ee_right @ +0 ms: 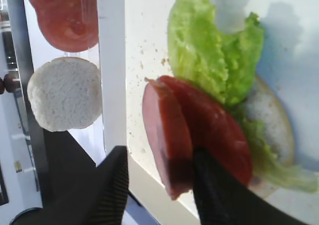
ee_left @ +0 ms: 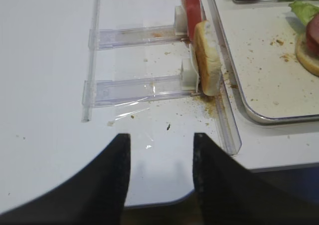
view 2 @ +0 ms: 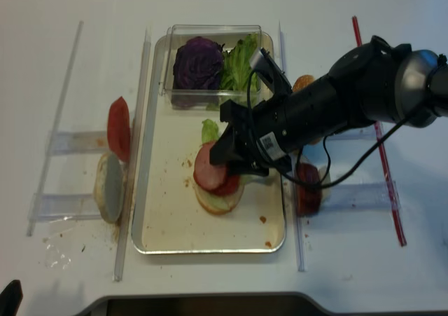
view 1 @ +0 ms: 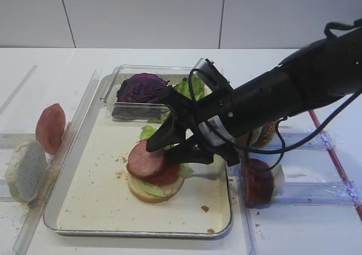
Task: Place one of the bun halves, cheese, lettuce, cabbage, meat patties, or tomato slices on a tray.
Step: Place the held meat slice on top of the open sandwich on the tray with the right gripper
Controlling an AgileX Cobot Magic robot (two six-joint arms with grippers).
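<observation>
Right gripper (ee_right: 159, 185) fingers spread wide, one finger (ee_right: 219, 195) touching the round pink-faced meat patty (ee_right: 167, 140); patty leans on a glossy red tomato slice (ee_right: 219, 135) atop frilly green lettuce (ee_right: 214, 55), centre of the cream rectangular tray (view 1: 96, 204); left gripper (ee_left: 160, 185) fingers apart, holding nothing, above the white tabletop (ee_left: 45, 85).

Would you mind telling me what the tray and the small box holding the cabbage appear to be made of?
The tray looks like metal: a raised silvery rim that glints, with a matte cream floor, perhaps a coating or liner. The box looks like clear rigid plastic: the purple cabbage shows straight through its glossy walls.
</observation>
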